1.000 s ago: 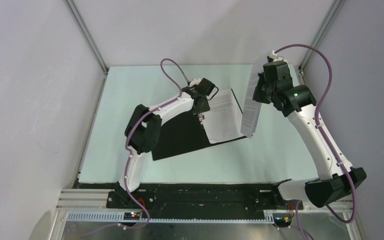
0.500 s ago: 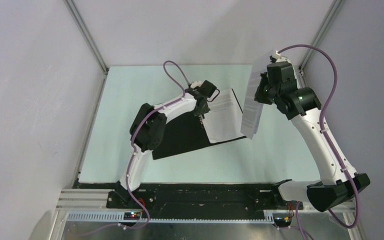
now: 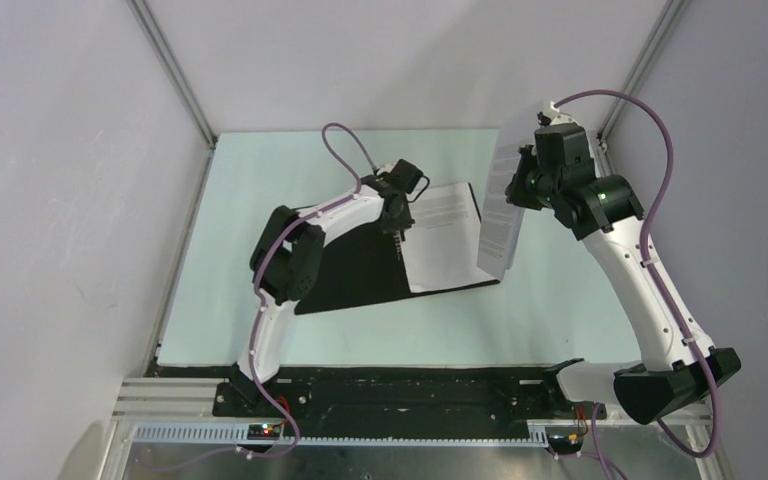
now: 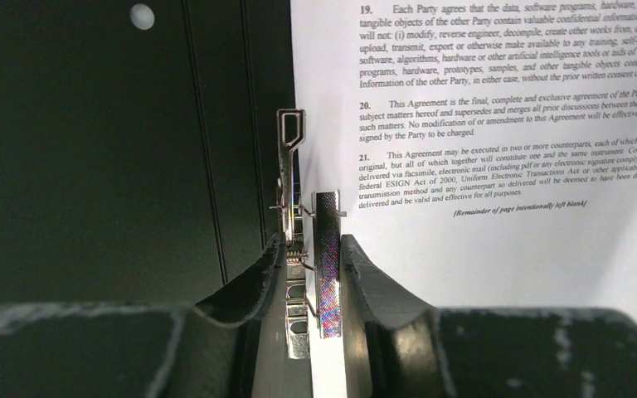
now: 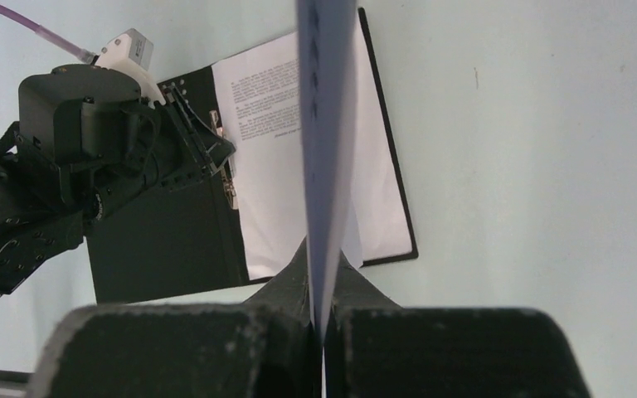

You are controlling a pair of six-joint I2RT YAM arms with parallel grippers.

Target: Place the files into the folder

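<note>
The folder [image 3: 355, 275] lies open on the table, black inside up. One printed sheet [image 3: 445, 240] lies on its right half. My left gripper [image 3: 398, 222] is at the folder's spine, its jaws closed on the metal clip [image 4: 326, 249] beside the sheet's left edge [image 4: 506, 166]. My right gripper [image 3: 522, 185] is shut on a stack of files [image 3: 500, 205]. It holds them upright on edge above the folder's right edge. In the right wrist view the files [image 5: 328, 124] run edge-on up from the fingers [image 5: 357, 286], over the folder [image 5: 166, 249].
The pale green table [image 3: 260, 200] is bounded by metal frame posts [image 3: 172, 70] at the back corners and white walls. Purple cables [image 3: 345, 140] loop above both arms. A black base rail [image 3: 390, 390] runs along the near edge.
The folder with its sheet has turned a little, its right end swinging toward the near edge. The left gripper stayed at the clip. The right gripper stayed in place, holding the files.
</note>
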